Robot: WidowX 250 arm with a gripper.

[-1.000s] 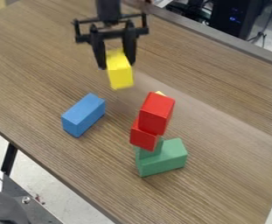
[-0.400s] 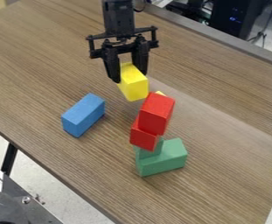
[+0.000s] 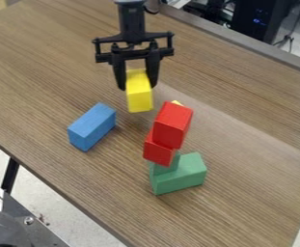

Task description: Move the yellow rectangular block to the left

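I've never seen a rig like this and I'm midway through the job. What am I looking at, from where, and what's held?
The machine is one black robot arm, entering at the top edge. A fixed camera looks down at a slant. The arm's tool grips a yellow block, seemingly above the wooden table. On the table lies a blue block. Right of it in the picture, two red blocks sit above green pieces. A yellow corner peeks out behind the upper red one; its full shape is hidden.
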